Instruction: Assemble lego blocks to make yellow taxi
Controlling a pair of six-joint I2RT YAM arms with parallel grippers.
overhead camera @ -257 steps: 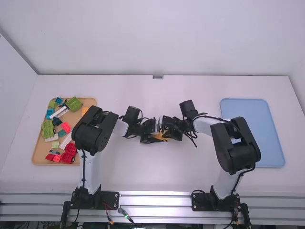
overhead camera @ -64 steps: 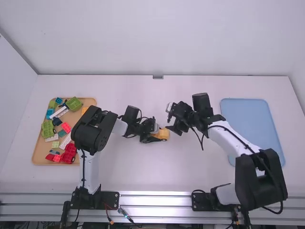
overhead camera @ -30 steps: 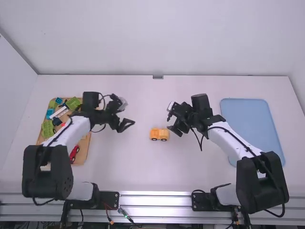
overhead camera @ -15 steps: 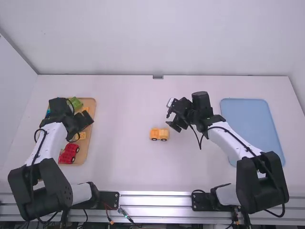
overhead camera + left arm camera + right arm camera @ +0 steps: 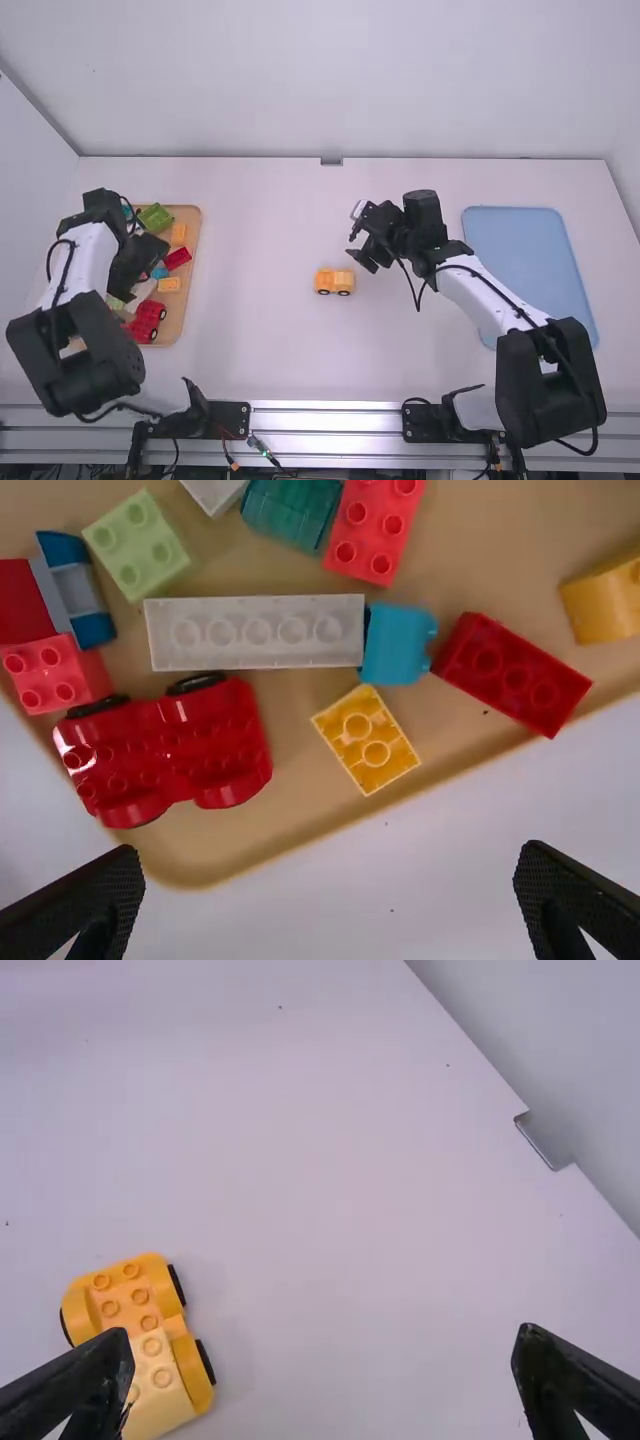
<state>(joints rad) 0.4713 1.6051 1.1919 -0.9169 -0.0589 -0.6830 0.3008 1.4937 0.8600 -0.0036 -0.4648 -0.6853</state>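
Yellow taxi [image 5: 334,282] stands on the white table [image 5: 270,350], well apart from the wooden tray [image 5: 186,318] and to the right of it, in the high view; it is a wheeled body with a paler yellow block on top. The left gripper [image 5: 143,262] is over that wooden tray, the right gripper [image 5: 364,262] far to its right, near the taxi, and the blue tray [image 5: 540,275] farther right again. In the left wrist view the left gripper's fingers are spread wide; inside the wooden tray, along its side towards the taxi, lie a yellow block [image 5: 366,740], a dark red block [image 5: 511,673] and a red wheeled base [image 5: 165,750], with a long white block [image 5: 257,632] deeper in. In the right wrist view the right gripper's fingers are spread wide too, one of them partly covering the taxi.
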